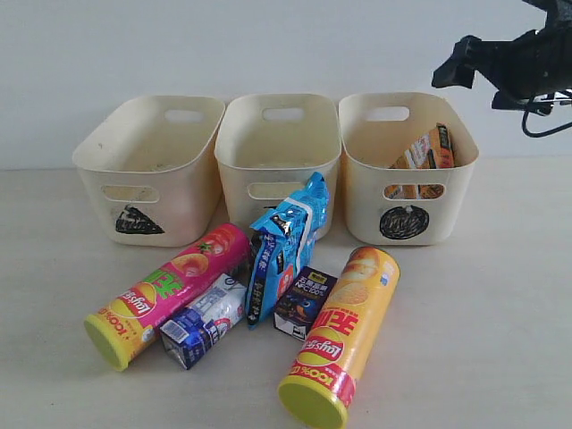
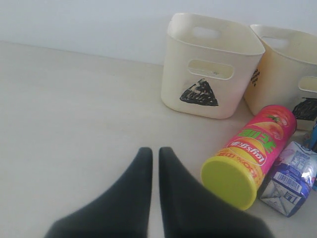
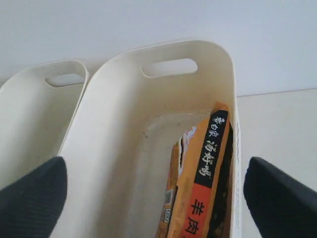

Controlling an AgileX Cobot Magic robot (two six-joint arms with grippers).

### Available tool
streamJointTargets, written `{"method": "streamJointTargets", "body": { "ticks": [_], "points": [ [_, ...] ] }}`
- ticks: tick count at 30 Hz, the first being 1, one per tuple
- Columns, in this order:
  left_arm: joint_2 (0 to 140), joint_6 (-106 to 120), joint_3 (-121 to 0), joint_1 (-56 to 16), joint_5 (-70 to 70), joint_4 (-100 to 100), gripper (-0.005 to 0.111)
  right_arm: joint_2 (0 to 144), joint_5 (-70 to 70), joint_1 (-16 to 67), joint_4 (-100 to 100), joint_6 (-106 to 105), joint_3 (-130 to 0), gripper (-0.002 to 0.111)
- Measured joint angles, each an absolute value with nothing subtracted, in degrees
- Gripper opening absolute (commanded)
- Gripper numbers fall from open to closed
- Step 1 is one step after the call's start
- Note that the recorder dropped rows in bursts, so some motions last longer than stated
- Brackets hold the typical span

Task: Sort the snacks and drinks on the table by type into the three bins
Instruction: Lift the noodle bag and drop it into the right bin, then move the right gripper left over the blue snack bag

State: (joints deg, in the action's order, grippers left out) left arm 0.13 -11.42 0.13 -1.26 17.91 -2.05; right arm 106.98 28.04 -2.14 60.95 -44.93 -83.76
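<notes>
The orange-brown packet (image 1: 427,150) (image 3: 203,183) leans upright inside the circle bin (image 1: 407,210) (image 3: 124,148). My right gripper (image 1: 450,70) (image 3: 153,166) hovers open above that bin, holding nothing. On the table (image 1: 483,304), in front of the bins, lie the pink tube (image 1: 170,290) (image 2: 252,153), the yellow-orange tube (image 1: 344,335), the blue bag (image 1: 286,246), the blue-white carton (image 1: 204,322) (image 2: 290,178) and the dark carton (image 1: 304,302). My left gripper (image 2: 155,151) is shut and empty, well above the table, off to the left of the pink tube. It does not show in the exterior view.
The triangle bin (image 1: 147,170) (image 2: 213,64) and the middle bin (image 1: 279,147) (image 2: 287,69) (image 3: 29,114) hold no items. All three stand in a row against a white wall. Bare table stretches left of the pink tube and right of the yellow-orange tube.
</notes>
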Motion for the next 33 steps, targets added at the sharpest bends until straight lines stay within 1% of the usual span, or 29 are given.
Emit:
{"method": "streamJointTargets", "body": {
  "ticks": [2, 4, 5, 7, 8, 10, 11, 12, 14, 17, 21, 28, 33],
  "points": [
    [0.13, -11.42, 0.13, -1.26, 17.91, -2.05, 0.004, 105.81, 27.95, -2.14, 60.95, -44.93, -84.02, 0.088],
    [0.13, -11.42, 0.13, -1.26, 17.91, -2.05, 0.004, 104.34, 28.17, -2.14, 60.86, -44.93, -84.79, 0.081],
    [0.13, -11.42, 0.13, -1.26, 17.91, -2.05, 0.004, 103.47, 28.47, -2.14, 60.96, -44.93, -85.11, 0.075],
    [0.13, -11.42, 0.13, -1.26, 17.91, -2.05, 0.004, 101.41, 29.53, -2.14, 60.96, -44.93, -85.91, 0.054],
    [0.13, -11.42, 0.13, -1.26, 17.91, -2.05, 0.004, 100.56, 30.29, -2.14, 61.06, -44.93, -86.19, 0.041],
    [0.13, -11.42, 0.13, -1.26, 17.91, -2.05, 0.004, 98.53, 32.81, -2.14, 61.31, -44.93, -86.41, 0.008],
    [0.13, -11.42, 0.13, -1.26, 17.91, -2.05, 0.004, 97.89, 34.44, -2.14, 61.44, -44.93, -86.54, 0.001],
    [0.13, -11.42, 0.13, -1.26, 17.91, -2.05, 0.004, 97.22, 36.30, -2.14, 61.44, -44.93, -86.64, 0.002],
    [0.13, -11.42, 0.13, -1.26, 17.91, -2.05, 0.004, 96.59, 40.32, -2.14, 61.54, -44.81, -86.64, 0.000],
    [0.13, -11.42, 0.13, -1.26, 17.91, -2.05, 0.004, 96.47, 47.69, -2.14, 59.77, -44.44, -86.43, 0.000],
    [0.13, -11.42, 0.13, -1.26, 17.91, -2.05, 0.004, 95.09, 53.35, -1.52, 55.79, -43.44, -81.94, 0.000],
    [0.13, -11.42, 0.13, -1.26, 17.91, -2.05, 0.004, 86.55, 52.72, -1.03, 52.00, -43.18, -68.90, 0.000],
    [0.13, -11.42, 0.13, -1.26, 17.91, -2.05, 0.004, 79.47, 49.90, 2.61, 46.62, -43.18, -61.96, 0.000]
  ]
}}
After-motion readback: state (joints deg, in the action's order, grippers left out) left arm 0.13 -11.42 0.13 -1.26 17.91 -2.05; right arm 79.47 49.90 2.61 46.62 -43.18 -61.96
